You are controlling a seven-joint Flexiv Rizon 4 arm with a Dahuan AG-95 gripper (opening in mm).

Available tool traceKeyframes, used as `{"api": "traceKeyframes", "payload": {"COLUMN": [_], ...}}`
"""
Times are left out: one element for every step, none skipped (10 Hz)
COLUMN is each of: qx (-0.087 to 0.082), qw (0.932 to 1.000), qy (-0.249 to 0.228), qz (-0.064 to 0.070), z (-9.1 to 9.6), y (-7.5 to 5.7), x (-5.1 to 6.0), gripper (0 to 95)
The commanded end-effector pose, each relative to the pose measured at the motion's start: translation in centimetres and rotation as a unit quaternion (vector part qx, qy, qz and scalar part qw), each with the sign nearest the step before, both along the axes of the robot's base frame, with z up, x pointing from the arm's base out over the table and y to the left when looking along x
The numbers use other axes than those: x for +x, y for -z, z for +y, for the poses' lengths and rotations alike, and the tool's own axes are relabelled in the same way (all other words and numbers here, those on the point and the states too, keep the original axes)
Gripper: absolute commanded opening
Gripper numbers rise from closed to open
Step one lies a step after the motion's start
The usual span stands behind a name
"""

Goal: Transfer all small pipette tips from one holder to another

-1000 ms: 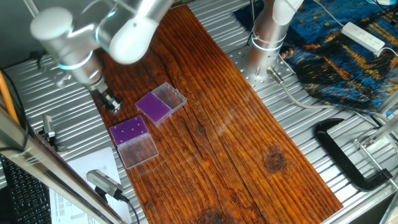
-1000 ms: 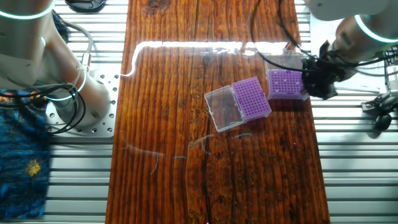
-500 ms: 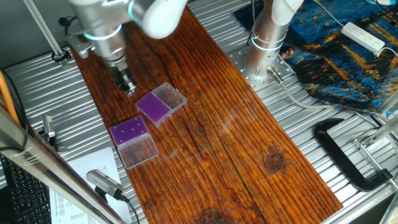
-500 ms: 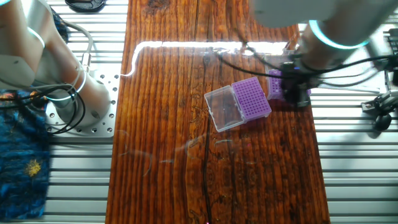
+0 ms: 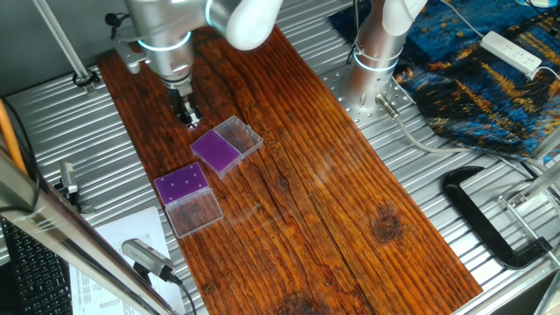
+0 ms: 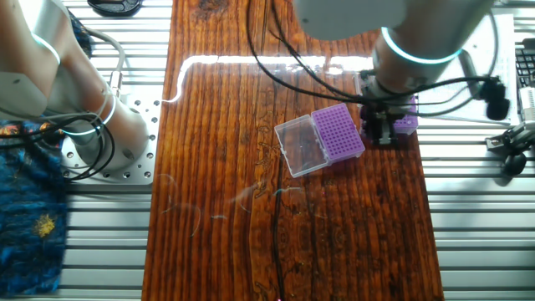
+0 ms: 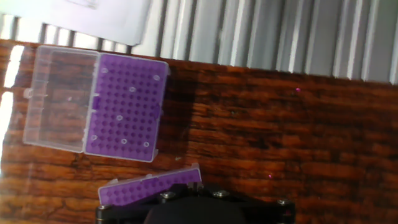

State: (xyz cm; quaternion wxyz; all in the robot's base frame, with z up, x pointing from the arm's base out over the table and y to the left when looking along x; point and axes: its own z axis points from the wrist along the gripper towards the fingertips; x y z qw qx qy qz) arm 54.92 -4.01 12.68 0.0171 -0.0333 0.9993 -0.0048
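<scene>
Two purple-topped tip holders lie on the wooden board, each with its clear lid open. The near-left holder (image 5: 182,185) carries several small pipette tips, seen as pale dots. In the hand view this holder (image 7: 127,107) shows the tips (image 7: 132,89) scattered over its grid. The second holder (image 5: 216,150) shows no tips, and its edge lies at the bottom of the hand view (image 7: 152,186). My gripper (image 5: 186,112) hangs above the board just beyond the second holder. In the other fixed view the gripper (image 6: 383,130) partly hides the near-left holder. Its jaws are closed.
The clear lids (image 5: 240,136) (image 5: 195,213) lie flat beside their holders. The board sits on a ribbed metal table (image 5: 437,184). A second arm's base (image 5: 376,52) stands at the back. A black clamp (image 5: 490,219) lies right, paper and a tool (image 5: 144,255) front left.
My arm has swung from beyond the board's left edge to above the board, and the gripper has come close to the second holder. The holders have not moved.
</scene>
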Motion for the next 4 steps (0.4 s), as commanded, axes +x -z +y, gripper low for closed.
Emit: {"api": "traceKeyframes", "payload": {"qx": [-0.017,-0.017,-0.016,-0.015], "qw": [0.9998,0.9998,0.9997,0.9998], "qy": [-0.01,-0.012,-0.015,-0.015], "qz": [0.001,0.002,0.002,0.002], "z": [0.01,0.01,0.01,0.01], "y": [0.01,0.01,0.01,0.01], "x": [0.12,0.12,0.12,0.12], "gripper": [0.0,0.0,0.0,0.0]}}
